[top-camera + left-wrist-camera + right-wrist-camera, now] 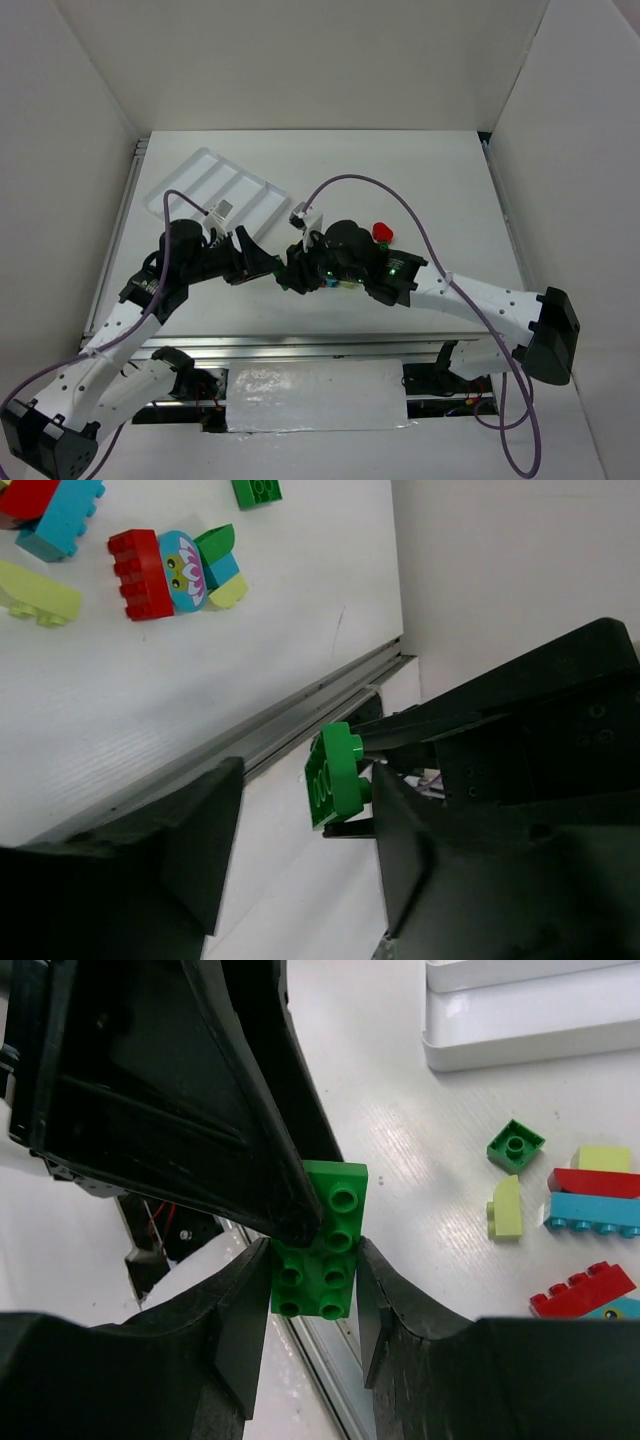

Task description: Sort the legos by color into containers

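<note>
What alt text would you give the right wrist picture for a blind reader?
The right pincer grips a green lego by its sides, the left arm's black finger against it. Loose legos, green, yellow, red and teal, lie beside a white tray on the table.

The white table bears a white compartment tray and scattered red, green, teal, yellow legos.

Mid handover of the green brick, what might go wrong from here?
The green brick hangs above the table; if the right pincer lets go early, it may drop. In the left pincer, it sits close to one finger, so closing could twist it.
</note>
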`<state>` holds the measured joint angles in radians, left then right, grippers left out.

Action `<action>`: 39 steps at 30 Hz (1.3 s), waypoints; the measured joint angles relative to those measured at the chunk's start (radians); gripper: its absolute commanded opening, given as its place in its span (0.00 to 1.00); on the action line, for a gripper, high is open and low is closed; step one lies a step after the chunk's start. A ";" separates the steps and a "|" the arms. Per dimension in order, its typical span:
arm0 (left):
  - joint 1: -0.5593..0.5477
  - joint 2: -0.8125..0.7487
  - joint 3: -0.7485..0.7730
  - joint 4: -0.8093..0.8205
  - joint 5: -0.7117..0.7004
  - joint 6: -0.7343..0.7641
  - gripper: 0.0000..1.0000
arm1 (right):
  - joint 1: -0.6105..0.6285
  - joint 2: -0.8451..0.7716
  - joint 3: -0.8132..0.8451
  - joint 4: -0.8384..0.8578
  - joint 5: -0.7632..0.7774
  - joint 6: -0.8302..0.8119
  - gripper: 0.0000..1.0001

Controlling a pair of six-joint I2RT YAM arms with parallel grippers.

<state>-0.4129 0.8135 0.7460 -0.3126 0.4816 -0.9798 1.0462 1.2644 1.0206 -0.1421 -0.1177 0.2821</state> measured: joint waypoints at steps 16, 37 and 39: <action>-0.019 0.070 0.046 -0.049 -0.159 0.068 0.00 | -0.006 0.035 -0.003 0.060 0.078 0.018 1.00; 0.027 0.752 0.465 -0.192 -0.998 0.131 0.00 | -0.085 -0.387 -0.263 -0.020 0.152 0.095 1.00; 0.038 0.804 0.491 -0.186 -1.000 0.141 0.03 | -0.085 -0.388 -0.265 -0.029 0.152 0.095 1.00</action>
<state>-0.3748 1.6173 1.2366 -0.4984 -0.5186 -0.8387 0.9611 0.8768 0.7559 -0.1711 0.0341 0.3767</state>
